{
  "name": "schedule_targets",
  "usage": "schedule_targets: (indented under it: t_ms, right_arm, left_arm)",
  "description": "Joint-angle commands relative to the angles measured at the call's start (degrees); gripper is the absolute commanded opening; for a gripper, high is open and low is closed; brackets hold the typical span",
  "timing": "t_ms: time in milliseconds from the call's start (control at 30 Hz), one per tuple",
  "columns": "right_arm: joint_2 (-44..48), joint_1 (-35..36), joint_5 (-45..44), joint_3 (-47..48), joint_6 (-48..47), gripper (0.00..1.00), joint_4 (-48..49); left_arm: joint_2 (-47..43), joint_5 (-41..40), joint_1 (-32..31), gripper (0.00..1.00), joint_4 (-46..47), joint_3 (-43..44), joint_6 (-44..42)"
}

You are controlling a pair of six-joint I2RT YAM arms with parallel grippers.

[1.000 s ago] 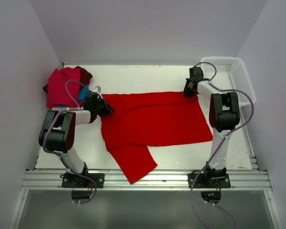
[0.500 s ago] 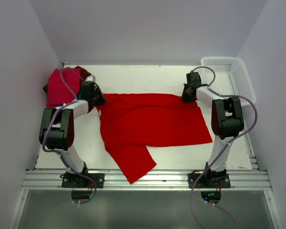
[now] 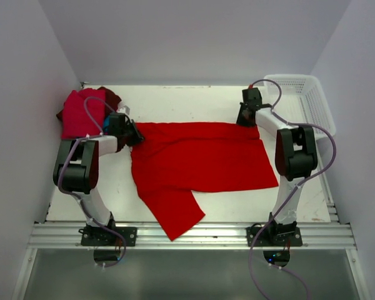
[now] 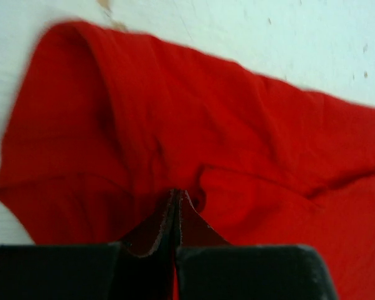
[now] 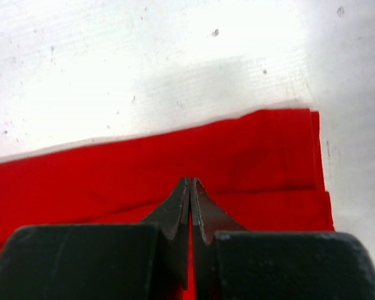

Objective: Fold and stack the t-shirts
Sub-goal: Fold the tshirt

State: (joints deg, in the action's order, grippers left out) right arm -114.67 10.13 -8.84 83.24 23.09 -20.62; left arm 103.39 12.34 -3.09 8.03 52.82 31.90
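The red t-shirt is seen from above spread flat across the middle of the table, with one sleeve hanging toward the near edge. A pile of folded t-shirts, red, maroon and blue, is stacked at the far left corner, and a white basket is set at the far right. The left gripper is placed on the shirt's far left corner and the right gripper on its far right corner.

In the left wrist view, the fingers are pressed together, and a pucker of red cloth lies at their tips.

In the right wrist view, the fingers are likewise closed, with nothing between them, just beside the corner.
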Motion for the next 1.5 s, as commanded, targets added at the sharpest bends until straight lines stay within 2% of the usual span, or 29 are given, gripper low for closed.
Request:
schedule_targets:
  t_ms: [0, 200, 333, 400, 533, 1100, 1467]
  right_arm:
    - [-2.6, 0.2, -2.3, 4.3, 0.0, 0.00, -1.3]
    - [-5.9, 0.2, -3.3, 8.1, -0.2, 0.00, -4.3]
    - [-2.4, 0.2, -4.1, 3.0, 1.7, 0.00, -2.8]
    - [-0.6, 0.2, -4.0, 0.7, 2.7, 0.12, -1.8]
    - [3.0, 0.6, -4.7, -4.1, 2.8, 0.15, -1.4]
    - [8.2, 0.6, -6.2, -11.6, 4.6, 0.10, -2.6]
    - [16.2, 0.9, -7.9, -18.6, 5.9, 0.07, -3.7]
  left_arm:
    - [-1.0, 6.2, -2.4, 0.00, 6.3, -0.7, -0.5]
    - [0.1, 6.5, -2.8, 0.00, 5.2, -0.3, -0.3]
    - [-2.9, 6.4, -2.9, 0.00, 4.5, -1.3, -0.1]
    - [-4.0, 6.5, -2.9, 0.00, 4.3, -2.4, -0.1]
    - [-6.7, 6.2, -3.3, 0.00, 3.7, -3.8, -0.6]
    - [-9.0, 6.4, -3.9, 0.00, 2.9, -7.0, -1.0]
    - [-10.8, 6.2, -3.9, 0.00, 3.3, -8.1, -0.4]
